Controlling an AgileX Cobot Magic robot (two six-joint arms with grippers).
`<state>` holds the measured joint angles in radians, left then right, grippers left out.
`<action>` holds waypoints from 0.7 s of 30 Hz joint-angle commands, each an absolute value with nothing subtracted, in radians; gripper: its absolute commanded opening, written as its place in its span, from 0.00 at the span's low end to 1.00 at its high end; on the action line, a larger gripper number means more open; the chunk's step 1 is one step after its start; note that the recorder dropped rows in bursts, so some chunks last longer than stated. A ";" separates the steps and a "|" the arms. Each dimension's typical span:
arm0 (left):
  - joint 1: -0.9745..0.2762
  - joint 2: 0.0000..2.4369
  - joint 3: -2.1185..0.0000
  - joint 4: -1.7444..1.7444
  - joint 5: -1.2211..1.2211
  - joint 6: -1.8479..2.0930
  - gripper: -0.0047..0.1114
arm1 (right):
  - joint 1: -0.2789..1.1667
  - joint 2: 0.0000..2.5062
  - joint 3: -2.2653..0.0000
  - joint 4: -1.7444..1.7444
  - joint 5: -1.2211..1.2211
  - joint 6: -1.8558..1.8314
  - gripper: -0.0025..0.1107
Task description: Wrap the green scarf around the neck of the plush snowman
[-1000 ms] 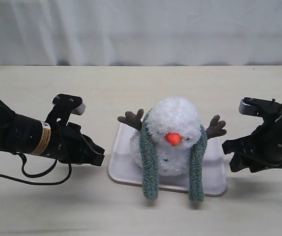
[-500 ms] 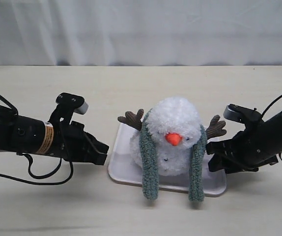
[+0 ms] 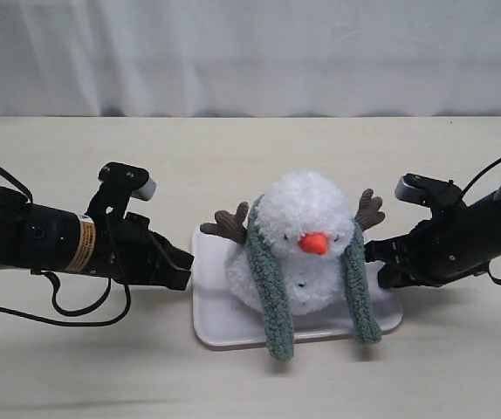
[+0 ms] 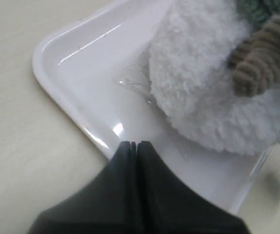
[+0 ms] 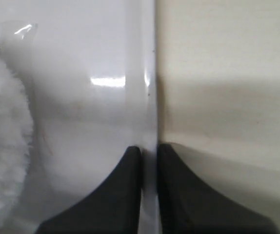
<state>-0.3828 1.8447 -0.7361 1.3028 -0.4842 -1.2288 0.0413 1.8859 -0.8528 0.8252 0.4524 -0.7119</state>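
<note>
Green scarf [image 3: 271,288] looked light, limp, fuzzy; best grabbed at a dangling near end. Right end effector [image 5: 149,152] pinched the tray [image 3: 211,298] rim; left end effector [image 4: 134,145] pressed together, empty.

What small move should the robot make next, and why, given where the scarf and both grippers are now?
Probably the right gripper, clamped on the rim of the tray, should ease the tray slightly toward itself. The green scarf is only draped over the plush snowman, with both ends hanging uncrossed in front. The left gripper is shut and empty at the opposite rim.
</note>
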 commanded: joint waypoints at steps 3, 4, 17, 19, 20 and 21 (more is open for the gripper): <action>-0.378 1.847 -0.735 1.296 -0.486 -1.223 0.04 | 0.037 1.893 -0.828 0.917 0.451 -0.759 0.06; -0.378 1.847 -0.735 1.296 -0.486 -1.223 0.04 | 0.037 1.893 -0.823 0.937 0.451 -0.775 0.06; -0.378 1.847 -0.735 1.296 -0.486 -1.223 0.04 | 0.037 1.893 -0.801 1.128 0.512 -0.939 0.06; -0.378 1.847 -0.735 1.296 -0.486 -1.223 0.04 | 0.037 1.893 -0.798 1.141 0.487 -0.951 0.06; -0.378 1.847 -0.735 1.296 -0.486 -1.223 0.04 | 0.037 1.893 -0.798 1.145 0.474 -0.952 0.06; -0.378 1.847 -0.735 1.296 -0.486 -1.223 0.04 | 0.037 1.893 -0.797 1.158 0.455 -0.957 0.06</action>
<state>-0.3828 1.8447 -0.7361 1.3028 -0.4842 -1.2253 0.0398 1.8938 -0.8041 1.1269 0.5021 -0.9247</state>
